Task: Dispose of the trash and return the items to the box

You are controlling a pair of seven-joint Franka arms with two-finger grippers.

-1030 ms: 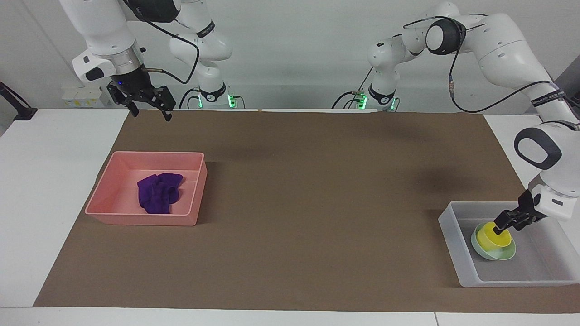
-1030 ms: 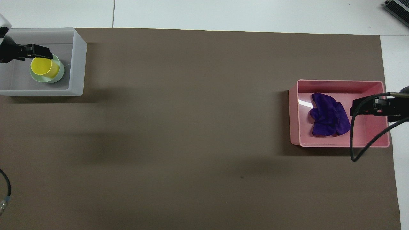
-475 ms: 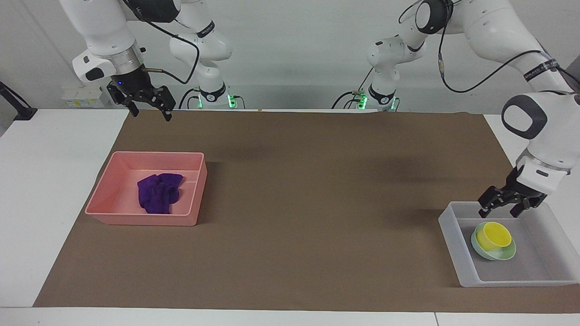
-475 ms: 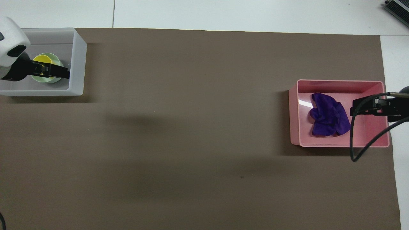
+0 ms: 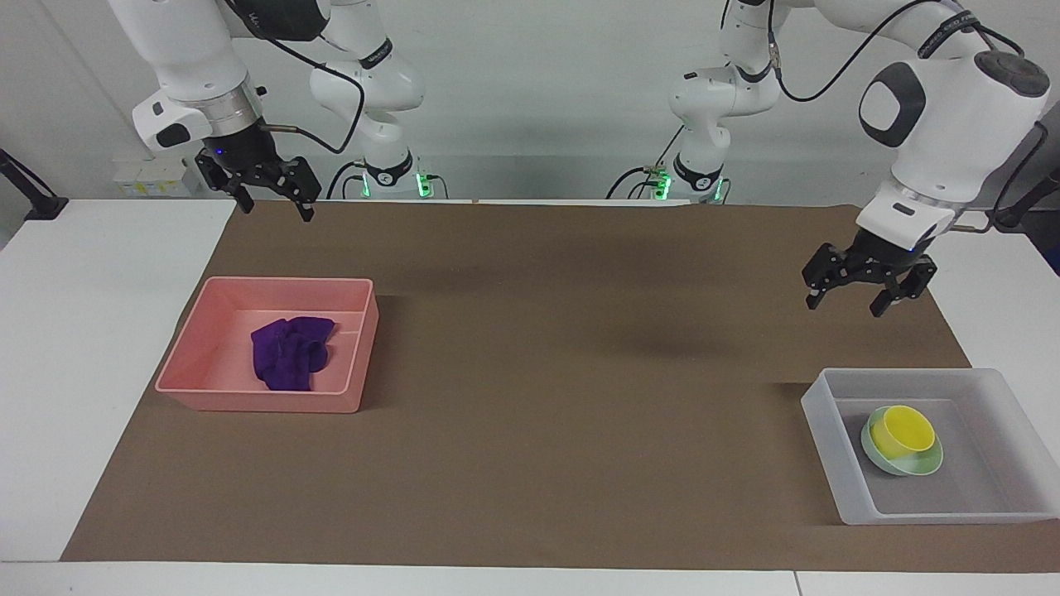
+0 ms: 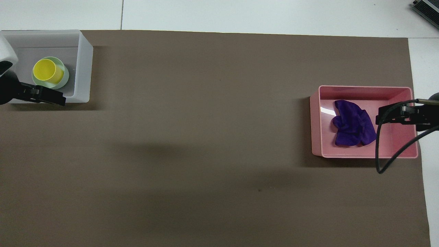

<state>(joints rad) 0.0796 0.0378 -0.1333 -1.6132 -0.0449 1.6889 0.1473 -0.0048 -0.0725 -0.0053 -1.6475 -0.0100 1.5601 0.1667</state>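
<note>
- The left gripper (image 5: 856,296) hangs with its jaws spread and empty, fingers pointing down over the brown mat (image 5: 580,372), up in the air above the ground next to the translucent box (image 5: 828,430).
- Its wrist tilts up into the white forearm, which rises toward the left arm's end of the table.
- The right gripper (image 5: 269,199) is likewise released and empty, raised over the mat's edge by the pink bin (image 5: 199,348); its arm waits, wrist vertical.
- The yellow cup (image 5: 906,430) sits in the mint-green bowl (image 5: 903,465), inside the box.
- The purple cloth (image 5: 290,351) lies crumpled in the pink bin.
</note>
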